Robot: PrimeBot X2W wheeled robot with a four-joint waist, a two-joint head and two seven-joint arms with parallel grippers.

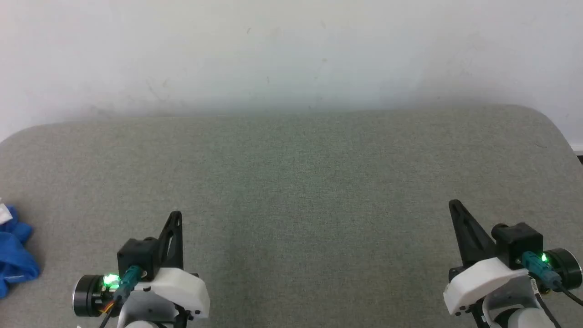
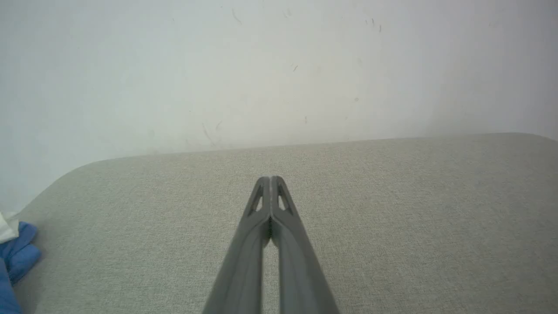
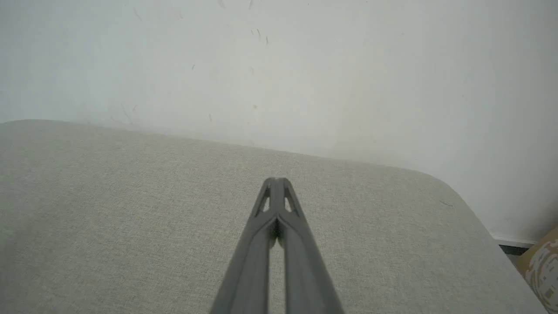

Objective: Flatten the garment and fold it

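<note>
Nearest, at the bottom edge of the head view: two grippers, well apart. Left gripper at lower left, both dark fingers pressed together tip to tip, holding nothing. Right gripper at lower right, likewise closed tight and empty. Confirmed in the wrist views: left gripper and right gripper, each with tips touching and only a thin slit lower down. The tips do not touch the fabric below.

Two green lights counted, one on each wrist, each beside a teal cable plug.

One garment, crumpled blue with a scrap of white at its top, lying on the far left edge of the bench, cut off by the frame, well apart from both grippers. Also at the lower left in the left wrist view, garment. Print side hidden, so no lettering readable.

One bench, grey-green woven cover, rounded far corners.

Beyond it, one white wall, faintly scuffed. Off the bench's right corner, one tan speckled thing, cannot tell what.
</note>
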